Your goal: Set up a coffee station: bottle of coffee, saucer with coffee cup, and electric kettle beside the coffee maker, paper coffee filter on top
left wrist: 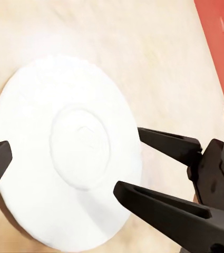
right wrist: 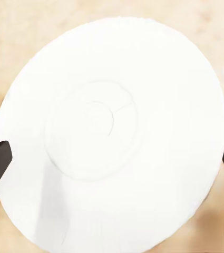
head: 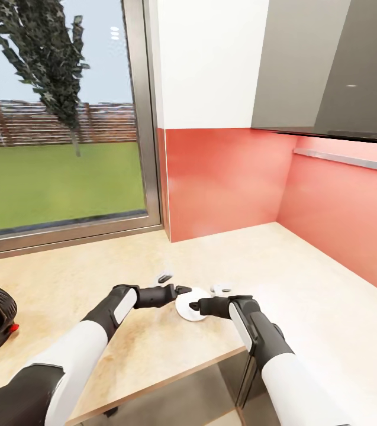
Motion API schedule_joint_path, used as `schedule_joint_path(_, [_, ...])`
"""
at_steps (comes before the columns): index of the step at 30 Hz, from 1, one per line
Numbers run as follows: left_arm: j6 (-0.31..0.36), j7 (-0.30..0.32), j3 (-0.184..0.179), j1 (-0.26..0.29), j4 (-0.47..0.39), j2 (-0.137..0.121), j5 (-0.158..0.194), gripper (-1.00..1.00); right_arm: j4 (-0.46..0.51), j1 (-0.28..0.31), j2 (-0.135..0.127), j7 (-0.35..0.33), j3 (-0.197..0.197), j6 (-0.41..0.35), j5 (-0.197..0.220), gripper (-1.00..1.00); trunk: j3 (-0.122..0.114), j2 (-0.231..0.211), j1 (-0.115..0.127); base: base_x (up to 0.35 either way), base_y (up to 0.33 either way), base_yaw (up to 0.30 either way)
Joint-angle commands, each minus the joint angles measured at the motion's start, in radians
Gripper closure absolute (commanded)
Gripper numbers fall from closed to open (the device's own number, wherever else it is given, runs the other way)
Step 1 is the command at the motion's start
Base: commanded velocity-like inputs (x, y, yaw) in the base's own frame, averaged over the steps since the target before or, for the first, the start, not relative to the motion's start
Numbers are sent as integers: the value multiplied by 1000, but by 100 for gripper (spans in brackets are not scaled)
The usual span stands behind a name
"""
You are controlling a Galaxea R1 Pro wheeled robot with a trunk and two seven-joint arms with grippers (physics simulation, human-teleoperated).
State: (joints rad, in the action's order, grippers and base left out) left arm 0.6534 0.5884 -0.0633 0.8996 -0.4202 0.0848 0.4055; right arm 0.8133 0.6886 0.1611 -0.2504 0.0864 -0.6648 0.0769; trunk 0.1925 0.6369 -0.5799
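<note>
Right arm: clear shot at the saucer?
Probably yes. The right gripper hangs open at the saucer on bare countertop. The left gripper crowds the opposite rim.

No text, label, brand, number or sign can be read in any view. The saucer (right wrist: 112,132) is plain white, with only faint moulded rings and lines at its centre. The countertop (head: 81,278) and the red backsplash (head: 224,177) carry no markings.
</note>
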Motion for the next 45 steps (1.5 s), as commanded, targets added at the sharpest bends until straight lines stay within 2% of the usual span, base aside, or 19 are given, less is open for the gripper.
schedule_joint_path(1, [5,-1,-3,1,0,-1,6,-100,-6,0,0,3,1,-10,17,-100,2,1,0,0,0,0])
schedule_joint_path(20, [2,-2,-2,1,-5,-8,6,-100,-6,0,0,3,1,-9,17,-100,2,1,0,0,0,0])
schedule_joint_path(23, [-36,-2,26,0,1,-7,7,-100,-6,0,1,2,1,-10,17,-100,2,1,0,0,0,0])
schedule_joint_path(30, [-70,-4,36,-12,3,-4,8,-100,-6,0,1,1,1,-10,17,-100,2,1,0,0,0,0])
schedule_joint_path(32, [-72,-5,37,-19,3,-3,17,-100,-6,0,2,1,1,-10,17,-100,2,1,0,0,0,0])
schedule_joint_path(34, [-74,-6,36,-24,3,-3,42,-100,-6,0,2,1,1,-10,17,-100,2,1,0,0,0,0])
schedule_joint_path(37, [-75,-7,37,-26,3,-5,55,-100,-6,0,2,1,1,-10,18,-100,2,1,0,0,0,0])
schedule_joint_path(45, [-80,-14,45,-40,3,-7,60,-100,-6,0,2,1,1,-10,18,-100,2,1,0,0,0,0])
